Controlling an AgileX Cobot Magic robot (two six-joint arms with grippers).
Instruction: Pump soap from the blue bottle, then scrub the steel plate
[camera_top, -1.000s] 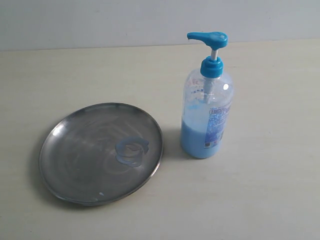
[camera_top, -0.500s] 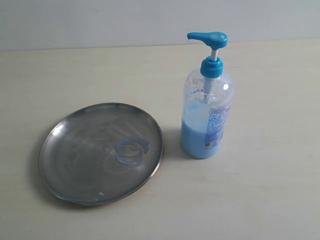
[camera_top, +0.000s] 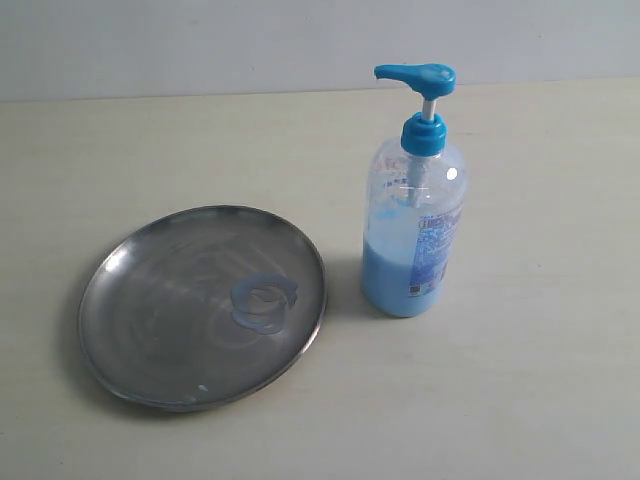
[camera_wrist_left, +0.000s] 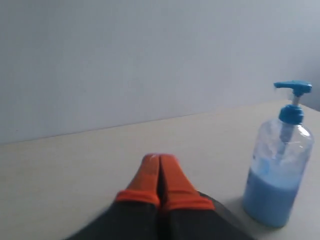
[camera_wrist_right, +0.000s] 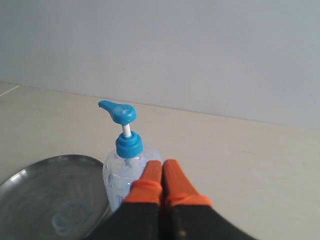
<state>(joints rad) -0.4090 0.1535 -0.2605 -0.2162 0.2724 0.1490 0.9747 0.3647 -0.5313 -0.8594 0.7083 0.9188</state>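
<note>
One bottle (camera_top: 413, 230), one plate (camera_top: 150, 290), and two pairs of orange fingers, one pair per wrist view. The soap (camera_top: 264, 303) shows in three places: a smeared ring on the plate right of its middle, a tiny drop (camera_top: 203, 388) near the plate's front rim, and the light blue fill in the lower part of the bottle.

The bottle stands upright on the tabletop (camera_top: 520, 400), just right of the plate and clear of its rim. Its pump head (camera_top: 415, 76) is raised, with the spout pointing left in the exterior view. The plate lies flat, with faint swirl marks across the steel.

The left fingers (camera_wrist_left: 146, 177) are pressed together with nothing between them, and the bottle stands off to one side. The right fingers (camera_wrist_right: 147, 180) are likewise pinched tight and empty, close in front of the bottle.

The exterior view shows no arm or fingers. In the right wrist view the fingers hide the bottle's lower body and the frame edge cuts the plate. The left wrist view takes in only part of the plate's rim. The label print is too small to read.

Against the exterior frames of the past second nothing differs: bottle, plate, ring and drop sit exactly as they did.
</note>
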